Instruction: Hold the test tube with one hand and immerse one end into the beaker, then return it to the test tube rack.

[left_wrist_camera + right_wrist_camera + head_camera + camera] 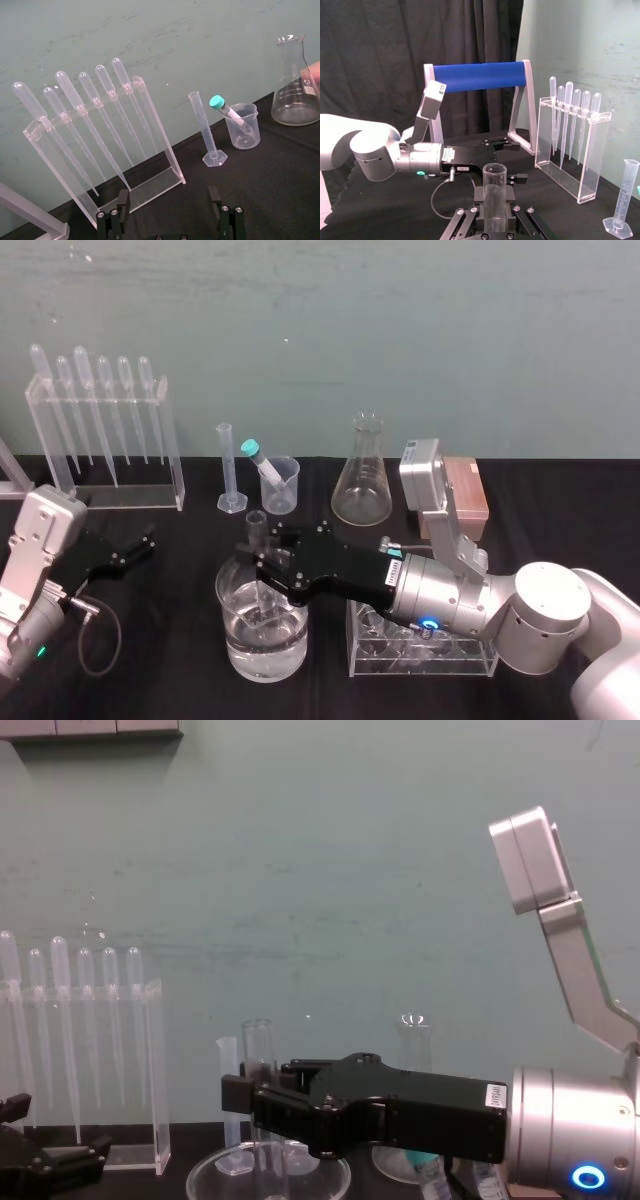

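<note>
Test tube (256,528): one, clear glass, slim, uncapped, with an open round mouth. It stands upright. Its upper part rises above the right gripper (262,565), and its lower part passes below the rim of the beaker (226,592). Whether the tip reaches the liquid cannot be told.

Right gripper: reaches in from the right over the beaker, with the black fingers closed on the tube's sides. In the right wrist view the tube (495,177) stands clamped between them. In the chest view it (258,1045) stands up just past the gripper's end.

Beaker: one, wide, clear, part-filled with clear liquid. It stands on the black table (150,670) near the front centre.

Rack (470,495): one clear holder, under the right arm just beside the beaker.

Left gripper (140,543): low over the table at the left, idle. Its fingers are spread wide with nothing between them, as the left wrist view (168,195) confirms.

Other items, counted:
- One clear stand (176,475) at the back left, with six pipettes (102,405) hanging in it.
- One graduated cylinder (228,465).
- One small beaker (285,490), with one teal-capped tube (260,460) leaning inside it.
- One conical flask (362,475).
- One pink block, at the back right behind the right arm.
</note>
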